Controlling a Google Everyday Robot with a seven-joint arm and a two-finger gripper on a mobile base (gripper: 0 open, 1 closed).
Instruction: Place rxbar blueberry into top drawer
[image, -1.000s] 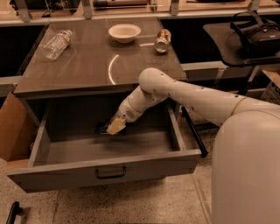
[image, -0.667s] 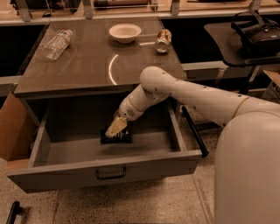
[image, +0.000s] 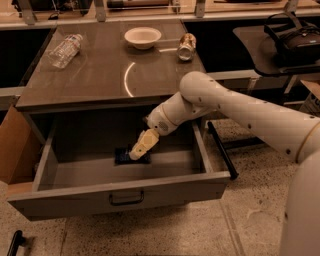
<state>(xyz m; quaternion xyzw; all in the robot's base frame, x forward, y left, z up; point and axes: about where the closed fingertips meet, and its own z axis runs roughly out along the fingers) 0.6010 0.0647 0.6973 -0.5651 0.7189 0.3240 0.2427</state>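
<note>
Top drawer (image: 170, 190) is seen pulled open under the grey table (image: 95, 80), its plain front panel facing the camera with 1 small black bar handle (image: 126, 199) at the middle. The rxbar blueberry (image: 122, 156) is found inside the drawer, lying flat on the drawer floor, about midway between the sides and nearer the back wall than the front panel. Only its dark wrapper is made out; print not readable. The gripper (image: 136, 153) is reached down into the drawer from the right on 1 white arm (image: 225, 100), angled down and to the left. Its pale tip is placed over the right part of the bar and partly covers it. The bar is let go. On the tabletop 3 things are noted, all well apart from the drawer contents: 1 clear plastic bottle (image: 65, 50) lying on its side at the far left, 1 white bowl (image: 143, 37) upright at the far middle, and 1 metallic can (image: 187, 46) on its side to the right of the bowl, apart from it. A cardboard box (image: 15, 145) is seen standing just beside the drawer's left side. A black object (image: 299, 37) is seen on a dark side table (image: 250, 50) at the far right. The floor (image: 240, 220) is speckled.
</note>
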